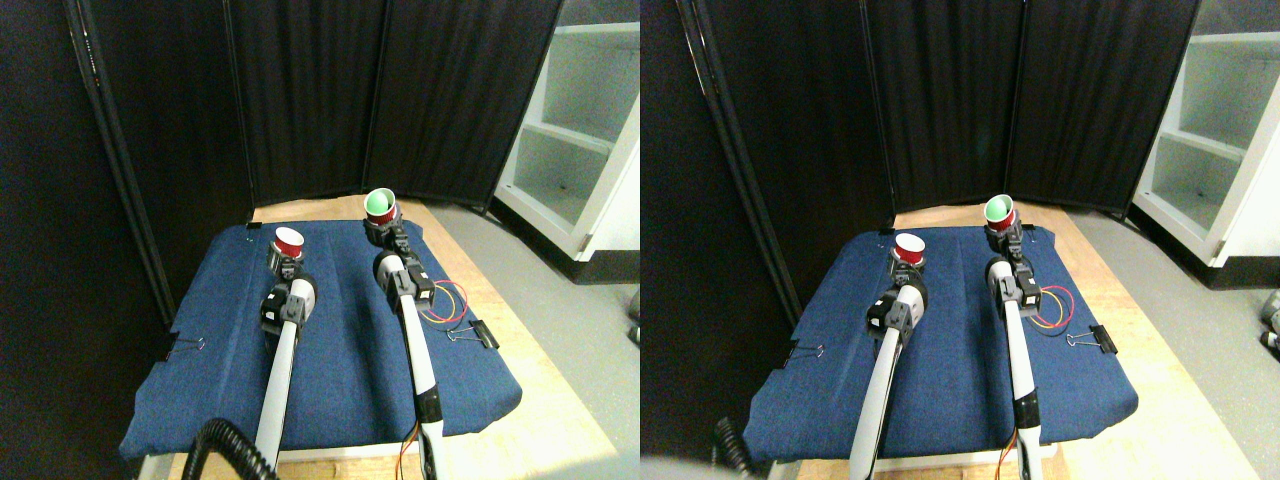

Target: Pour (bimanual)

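A red cup (288, 241) with a white inside sits upright in my left gripper (284, 262), which is shut on it above the blue cloth (340, 340). My right gripper (384, 228) is shut on a second red cup (380, 205), whose inside shows green. That cup is held higher and farther back, tilted with its mouth turned toward the camera. The two cups are apart, roughly a hand's width between them.
The blue cloth covers a wooden board (520, 400) and is held by binder clips (478, 333). Red and yellow wires (447, 302) loop beside the right arm. Black curtains (300, 100) stand behind, and a white shelf unit (580, 130) stands at the right.
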Tool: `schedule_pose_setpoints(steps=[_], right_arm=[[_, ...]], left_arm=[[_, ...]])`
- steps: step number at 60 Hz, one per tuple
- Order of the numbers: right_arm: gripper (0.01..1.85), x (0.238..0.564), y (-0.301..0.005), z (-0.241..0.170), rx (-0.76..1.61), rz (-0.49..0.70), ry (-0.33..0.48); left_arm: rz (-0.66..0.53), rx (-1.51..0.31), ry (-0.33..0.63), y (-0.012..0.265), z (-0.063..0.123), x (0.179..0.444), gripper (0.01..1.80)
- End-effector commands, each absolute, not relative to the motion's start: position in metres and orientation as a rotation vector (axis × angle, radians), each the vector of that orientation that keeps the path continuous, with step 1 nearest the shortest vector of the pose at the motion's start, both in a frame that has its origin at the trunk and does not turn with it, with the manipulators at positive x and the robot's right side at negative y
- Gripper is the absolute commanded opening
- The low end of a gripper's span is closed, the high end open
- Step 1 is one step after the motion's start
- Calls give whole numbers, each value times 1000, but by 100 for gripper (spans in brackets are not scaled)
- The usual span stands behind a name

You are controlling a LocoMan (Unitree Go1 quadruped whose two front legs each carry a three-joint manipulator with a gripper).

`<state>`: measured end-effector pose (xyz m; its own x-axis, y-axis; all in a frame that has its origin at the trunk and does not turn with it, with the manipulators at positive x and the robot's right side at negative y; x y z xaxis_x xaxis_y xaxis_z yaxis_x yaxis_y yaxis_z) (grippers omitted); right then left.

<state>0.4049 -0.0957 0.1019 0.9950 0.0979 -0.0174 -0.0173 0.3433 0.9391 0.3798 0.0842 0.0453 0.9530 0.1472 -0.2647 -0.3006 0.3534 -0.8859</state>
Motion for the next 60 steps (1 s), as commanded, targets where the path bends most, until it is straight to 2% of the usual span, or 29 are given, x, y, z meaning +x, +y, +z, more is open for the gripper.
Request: schedule_pose_setpoints(steps=[1,24,46,60], right_arm=[[1,405,-94,118,1188,114,22],[1,405,-90,131,1140,132,-2],[1,406,-82,138,1084,194,-16],[1,410,-80,143,1043,188,-15]], left_arm=[[257,-1179,116,80,57,382,1],[248,-1179,160,65,60,382,1],[235,-1196,227,46,69,374,1],[220,-1188,272,36,74,373,1]])
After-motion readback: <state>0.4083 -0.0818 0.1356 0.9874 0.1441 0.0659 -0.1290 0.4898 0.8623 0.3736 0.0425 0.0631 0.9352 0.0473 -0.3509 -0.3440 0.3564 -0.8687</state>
